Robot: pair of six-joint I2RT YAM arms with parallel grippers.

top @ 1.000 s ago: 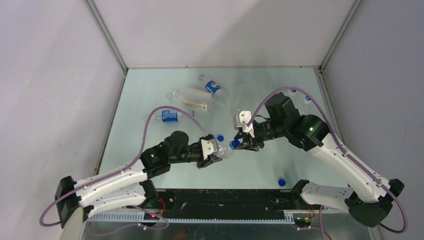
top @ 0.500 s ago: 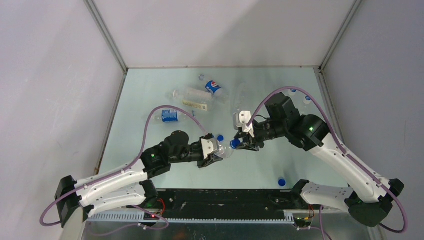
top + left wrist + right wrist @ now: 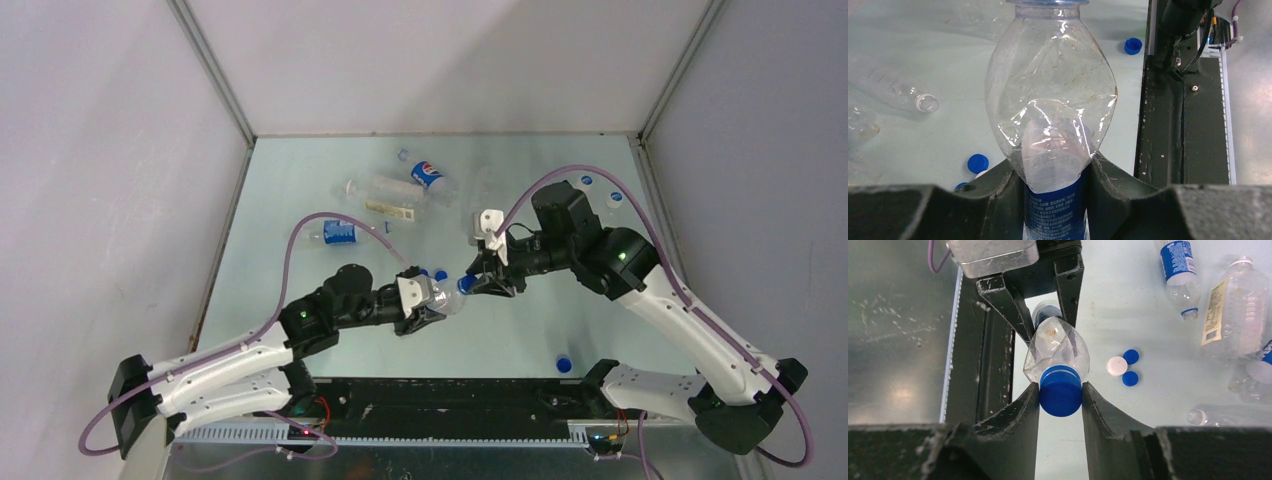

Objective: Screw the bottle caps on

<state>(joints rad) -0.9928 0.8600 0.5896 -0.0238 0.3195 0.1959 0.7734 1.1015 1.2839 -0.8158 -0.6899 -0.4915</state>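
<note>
Capping of one bottle is midway: left gripper [image 3: 1055, 175] clamps the blue-labelled bottle [image 3: 1053, 90], right gripper [image 3: 1060, 400] pinches its blue cap [image 3: 1061, 390]; other bottles [image 3: 385, 195] and loose caps [image 3: 1130, 378] await.

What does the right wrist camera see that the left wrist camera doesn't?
Only the right wrist view clearly shows the blue cap pinched by the right gripper, plus a white cap. Only the left wrist view shows a lone blue cap beside the black base rail. Both show the clear bottle the left gripper holds.
</note>
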